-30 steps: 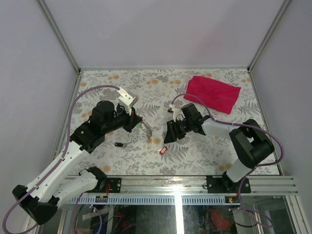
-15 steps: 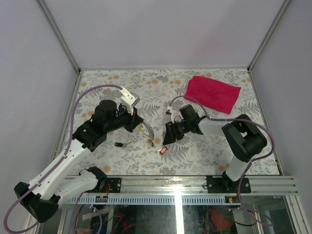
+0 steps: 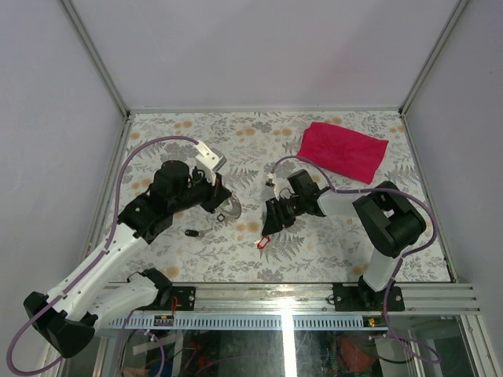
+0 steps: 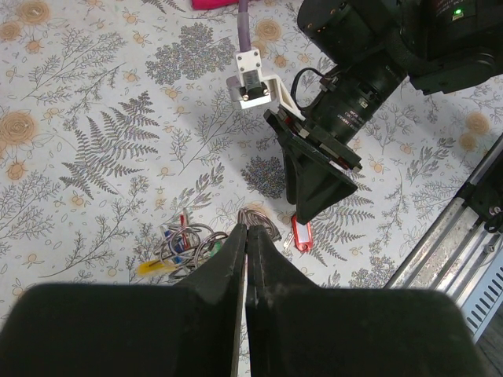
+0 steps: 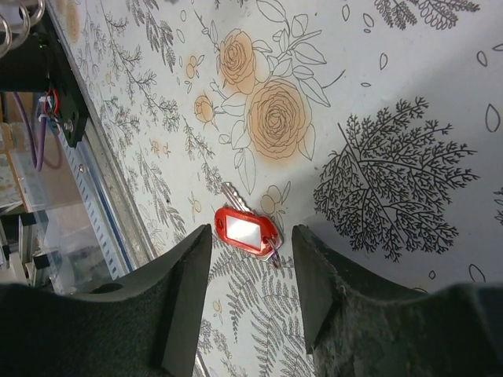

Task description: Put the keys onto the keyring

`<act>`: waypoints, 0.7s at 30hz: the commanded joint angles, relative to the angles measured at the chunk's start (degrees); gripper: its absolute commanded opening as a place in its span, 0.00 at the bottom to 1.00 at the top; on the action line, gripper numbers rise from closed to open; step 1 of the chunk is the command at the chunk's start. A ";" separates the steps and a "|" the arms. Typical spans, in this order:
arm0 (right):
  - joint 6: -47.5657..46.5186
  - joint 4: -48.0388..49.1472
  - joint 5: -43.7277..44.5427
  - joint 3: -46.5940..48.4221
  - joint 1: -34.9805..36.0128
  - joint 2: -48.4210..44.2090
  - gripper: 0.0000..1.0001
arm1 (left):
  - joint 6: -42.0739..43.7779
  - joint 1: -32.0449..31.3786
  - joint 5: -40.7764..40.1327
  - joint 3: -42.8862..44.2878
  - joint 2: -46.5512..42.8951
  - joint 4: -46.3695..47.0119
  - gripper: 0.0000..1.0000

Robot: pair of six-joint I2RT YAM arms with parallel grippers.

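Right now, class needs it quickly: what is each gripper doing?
Left gripper: shut, pinching the thin silvery metal keyring.
Right gripper: open, over the red-tagged key.

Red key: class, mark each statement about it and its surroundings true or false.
1. The red key lies on the table between the open fingers of the right gripper. True.
2. The left gripper is wide open. False: its jaws are shut, with the loops of the keyring at their tip.
3. The red key is threaded on the keyring. False: it lies loose on the table, apart from the keyring.
4. The cloth lies at the far right of the table, clear of both grippers. True.
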 commanded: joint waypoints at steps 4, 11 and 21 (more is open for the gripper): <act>-1.31 -2.33 -0.76 -2.40 0.54 -2.32 0.51 | 0.39 0.56 1.29 1.84 0.07 3.65 0.00; -1.41 -2.84 -1.86 -3.73 0.54 -3.76 0.49 | 0.40 0.51 1.55 2.18 0.52 3.68 0.00; -1.52 -3.78 -0.66 -4.18 0.54 -4.95 0.44 | 0.39 0.53 1.78 2.48 0.99 3.68 0.00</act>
